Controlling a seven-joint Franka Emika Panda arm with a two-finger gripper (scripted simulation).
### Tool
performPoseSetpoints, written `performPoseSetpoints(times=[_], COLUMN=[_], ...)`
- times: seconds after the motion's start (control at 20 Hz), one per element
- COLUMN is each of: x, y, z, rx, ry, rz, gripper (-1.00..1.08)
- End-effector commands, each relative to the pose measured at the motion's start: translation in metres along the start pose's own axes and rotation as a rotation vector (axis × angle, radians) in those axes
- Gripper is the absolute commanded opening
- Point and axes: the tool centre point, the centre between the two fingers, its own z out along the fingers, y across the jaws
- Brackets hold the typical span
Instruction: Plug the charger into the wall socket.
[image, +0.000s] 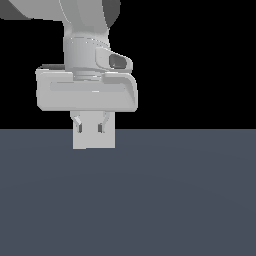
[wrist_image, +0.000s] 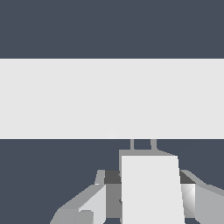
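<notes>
In the wrist view my gripper (wrist_image: 147, 179) is shut on the charger (wrist_image: 151, 192), a small white block held between the two fingers (wrist_image: 89, 203). Two thin grey prongs (wrist_image: 132, 144) stick out of the charger's front and reach the edge of the wall socket (wrist_image: 112, 98), seen here as a wide pale band. I cannot tell whether the prongs are inside it. In the exterior view the gripper (image: 90, 127) hangs right in front of the pale square socket plate (image: 94, 141). The charger does not stand out against the plate there, and the socket's holes are not visible.
The dark grey-blue floor (image: 150, 200) stretches around the socket plate. The arm's white hand (image: 86, 92) and wrist fill the upper part of the exterior view's left.
</notes>
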Motion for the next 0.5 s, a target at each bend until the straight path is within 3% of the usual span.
performPoseSetpoints(times=[0.0, 0.45], x=[0.0068, 0.0109], y=[0.0, -0.0002], z=[0.0012, 0.0021], rx=[0.0, 0.0], ry=[0.0, 0.0], rz=[0.0, 0.0], gripper=[-1.0, -1.0])
